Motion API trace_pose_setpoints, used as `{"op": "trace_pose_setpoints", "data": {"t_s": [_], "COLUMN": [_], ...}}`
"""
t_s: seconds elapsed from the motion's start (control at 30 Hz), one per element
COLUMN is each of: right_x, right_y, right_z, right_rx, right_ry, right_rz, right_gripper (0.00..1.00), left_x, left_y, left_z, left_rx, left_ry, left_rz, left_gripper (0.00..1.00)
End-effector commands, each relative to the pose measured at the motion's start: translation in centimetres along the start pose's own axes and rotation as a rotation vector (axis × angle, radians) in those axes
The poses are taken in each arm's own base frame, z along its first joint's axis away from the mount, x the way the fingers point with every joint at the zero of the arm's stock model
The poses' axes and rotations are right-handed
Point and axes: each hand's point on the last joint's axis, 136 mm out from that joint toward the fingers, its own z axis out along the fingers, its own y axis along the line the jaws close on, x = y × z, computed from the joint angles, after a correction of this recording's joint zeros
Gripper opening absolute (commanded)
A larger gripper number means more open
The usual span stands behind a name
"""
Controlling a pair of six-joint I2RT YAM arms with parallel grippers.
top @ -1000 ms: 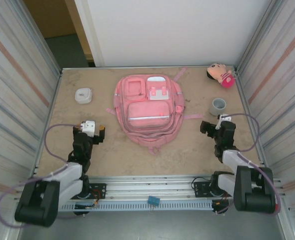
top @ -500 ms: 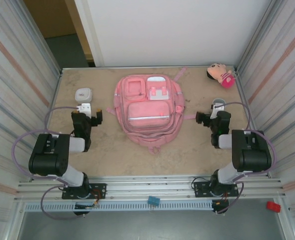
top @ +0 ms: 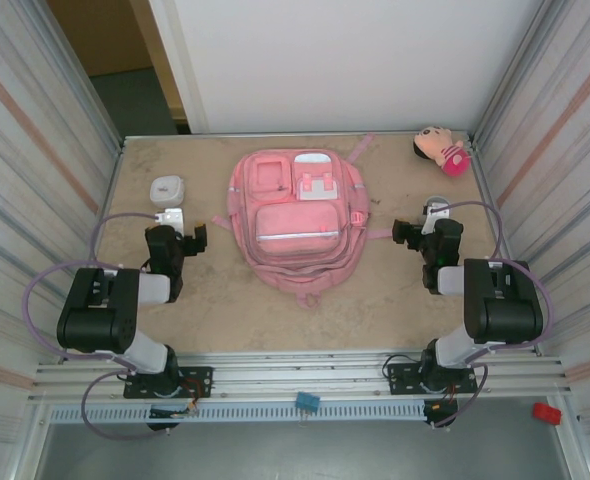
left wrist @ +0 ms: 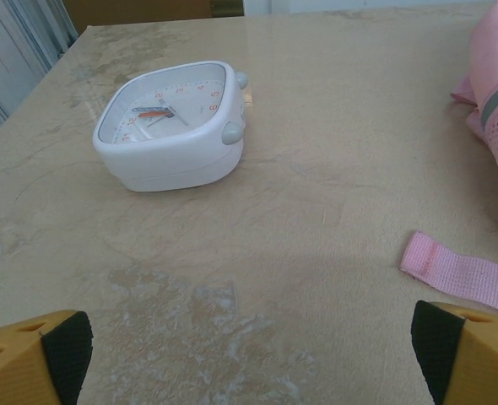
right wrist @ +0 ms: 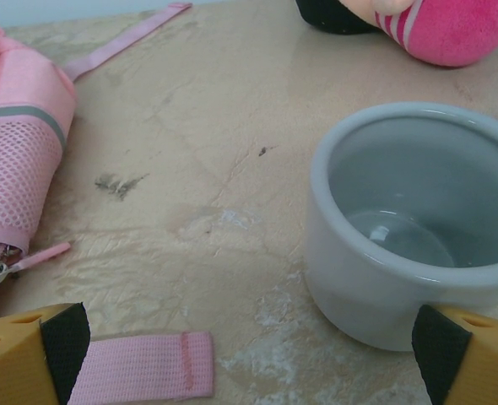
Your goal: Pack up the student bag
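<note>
Student bag [top: 295, 215]: large pink backpack, lying flat with front pockets up, mid-worktop [top: 225, 310] towards the far side; pink straps trail out at its far right and at both sides

Left gripper [top: 182, 233]: low over the worktop, left of the bag, jaws wide apart, nothing between them; a pink strap end [left wrist: 460, 274] lies flat just beyond its right fingertip

White alarm clock [left wrist: 169, 126]: on the worktop just beyond the left gripper, dial facing up, well apart from the bag

Right gripper [top: 421, 226]: right of the bag, jaws wide apart, nothing held; a second strap end [right wrist: 143, 367] lies flat by its left fingertip

Grey cup [right wrist: 405, 228]: upright, just beyond the right gripper, close against its right fingertip; contact cannot be told

Pink plush doll [top: 441, 149]: lying at the far right corner, beyond the cup
</note>
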Motion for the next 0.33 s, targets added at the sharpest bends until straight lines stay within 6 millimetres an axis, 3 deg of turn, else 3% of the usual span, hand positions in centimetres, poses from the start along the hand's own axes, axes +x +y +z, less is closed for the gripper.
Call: {"op": "trace_pose_setpoints", "data": {"t_s": [0.0,0.3], "right_x": [-0.29,-0.27], "right_y": [0.09,0.02], "right_z": [0.04,0.10], "right_rx": [0.003,0.010], "right_ry": [-0.005,-0.003], "right_rz": [0.009,0.008], "right_gripper": [0.99,0.99], "left_x": [-1.07,-1.09], "left_y": [0.08,0.09], "left_z": [-0.02,-0.04], "left_rx": [-0.008,-0.008], "left_ry": [-0.027,-0.028], "left_rz": [-0.011,-0.011], "left_gripper": [0.99,0.99]}}
